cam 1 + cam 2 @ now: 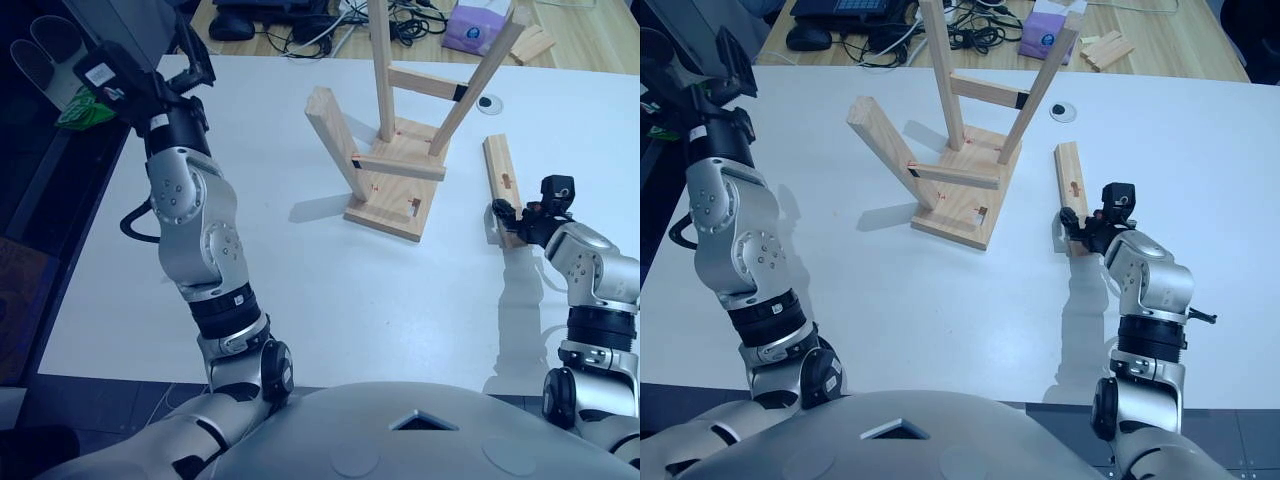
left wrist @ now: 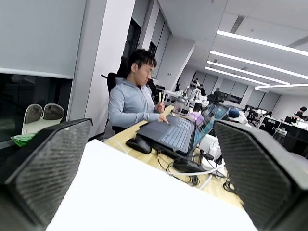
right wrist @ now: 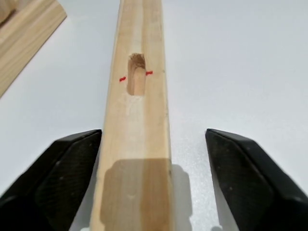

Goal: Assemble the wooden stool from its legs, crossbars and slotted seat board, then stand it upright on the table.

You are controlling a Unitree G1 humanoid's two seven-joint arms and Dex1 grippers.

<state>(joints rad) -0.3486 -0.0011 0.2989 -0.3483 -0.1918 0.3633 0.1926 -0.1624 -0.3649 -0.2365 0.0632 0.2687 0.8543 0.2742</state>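
The partly built stool stands upside down mid-table: the seat board (image 1: 385, 213) lies flat, with three legs (image 1: 381, 60) rising from it and crossbars (image 1: 402, 167) between them. A loose leg (image 1: 498, 170) lies flat to its right, slot with red marks (image 3: 137, 77) facing up. My right gripper (image 1: 510, 222) is open at this leg's near end, one finger (image 3: 57, 178) on each side of the wood, apart from it. My left gripper (image 1: 193, 55) is held high over the table's far left corner, open and empty, fingers (image 2: 43, 173) wide.
A small round black-and-white disc (image 1: 488, 102) lies behind the stool. Beyond the table a desk holds a keyboard, cables, a purple tissue box (image 1: 478, 25) and spare wood pieces (image 1: 535, 42). The table's front and left are bare white surface (image 1: 330, 300).
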